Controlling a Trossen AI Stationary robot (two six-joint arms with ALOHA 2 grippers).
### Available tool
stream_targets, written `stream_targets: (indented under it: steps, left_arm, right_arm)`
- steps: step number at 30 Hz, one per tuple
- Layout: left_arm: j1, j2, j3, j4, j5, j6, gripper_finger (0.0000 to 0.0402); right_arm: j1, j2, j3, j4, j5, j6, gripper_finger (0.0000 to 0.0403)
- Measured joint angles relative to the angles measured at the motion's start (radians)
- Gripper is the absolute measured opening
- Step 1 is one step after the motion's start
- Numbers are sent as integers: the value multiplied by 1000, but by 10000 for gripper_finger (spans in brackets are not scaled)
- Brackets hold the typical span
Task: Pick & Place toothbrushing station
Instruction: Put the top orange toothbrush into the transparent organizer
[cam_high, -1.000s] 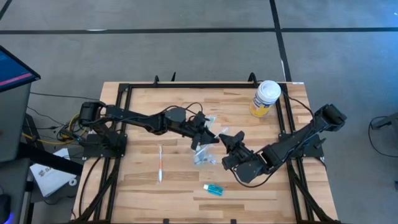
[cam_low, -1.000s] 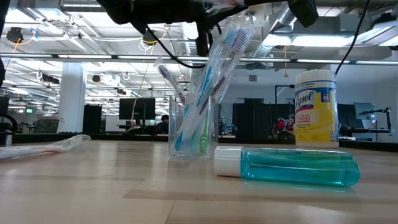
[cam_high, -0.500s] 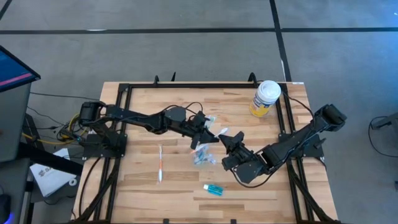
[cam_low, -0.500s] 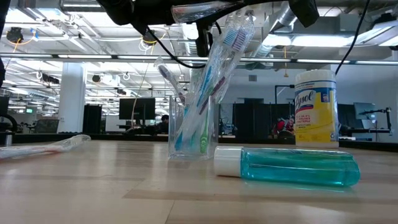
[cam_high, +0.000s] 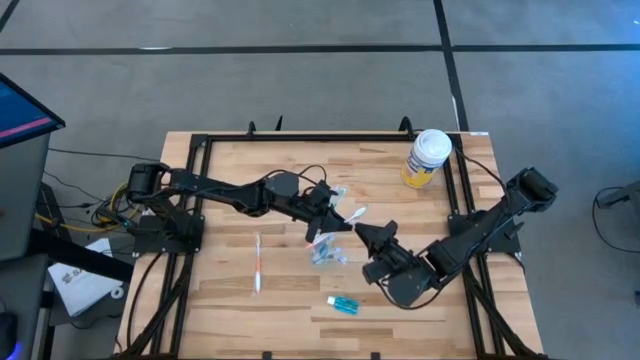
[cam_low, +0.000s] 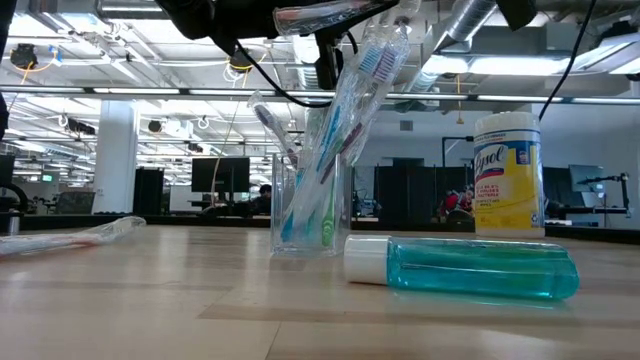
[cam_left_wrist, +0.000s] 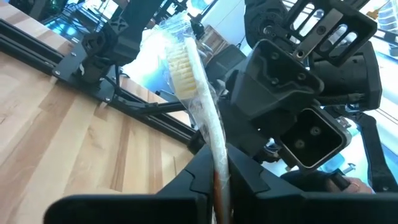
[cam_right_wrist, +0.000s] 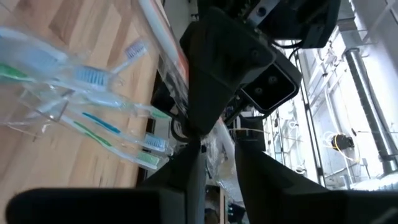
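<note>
Left gripper (cam_high: 322, 222) holds a wrapped toothbrush (cam_left_wrist: 198, 106) above the cup (cam_low: 311, 205) of brushes mid-table.
Its fingers are clamped on the handle; the right gripper (cam_high: 372, 236), just right of the cup, has its fingers apart and empty. Risk: the long brush could snag standing brushes and tip the light cup, or slip inside its slick wrapper.

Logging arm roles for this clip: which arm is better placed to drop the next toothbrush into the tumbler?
Left. The left gripper already clamps a wrapped toothbrush beside the tumbler; the right gripper holds nothing.
</note>
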Motion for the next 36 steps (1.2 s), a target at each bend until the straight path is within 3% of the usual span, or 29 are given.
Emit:
stream_targets:
  steps: [10,25,36]
  left_arm:
    - [1,0,0,0,-7,60,14]
    - [-6,-69,-19,5,-73,172,10]
    - [-149,-177,-136,45,-348,332,12]
  right_arm:
    - [17,-1,0,-40,-1,109,93]
    - [63,-10,0,-323,-4,494,93]
    - [61,-10,0,-561,-3,831,93]
